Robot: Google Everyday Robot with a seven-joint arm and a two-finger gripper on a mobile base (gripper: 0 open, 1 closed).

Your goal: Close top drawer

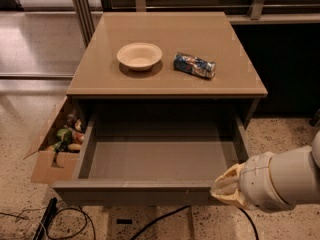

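The top drawer (150, 156) stands pulled far out of the grey-brown cabinet, and its inside is empty. Its flat front edge (130, 186) runs along the bottom of the opening. My gripper (225, 186) with cream-coloured fingers is at the drawer's front right corner, against or just in front of the front panel. The white arm (280, 179) reaches in from the right edge of the view. The two lower drawer fronts are hidden below the open drawer.
A cream bowl (139, 56) and a crushed blue can (194, 65) lie on the cabinet top (165, 84). A cardboard box (52, 151) with snacks stands on the floor at the left. Black cables (75, 219) lie on the speckled floor in front.
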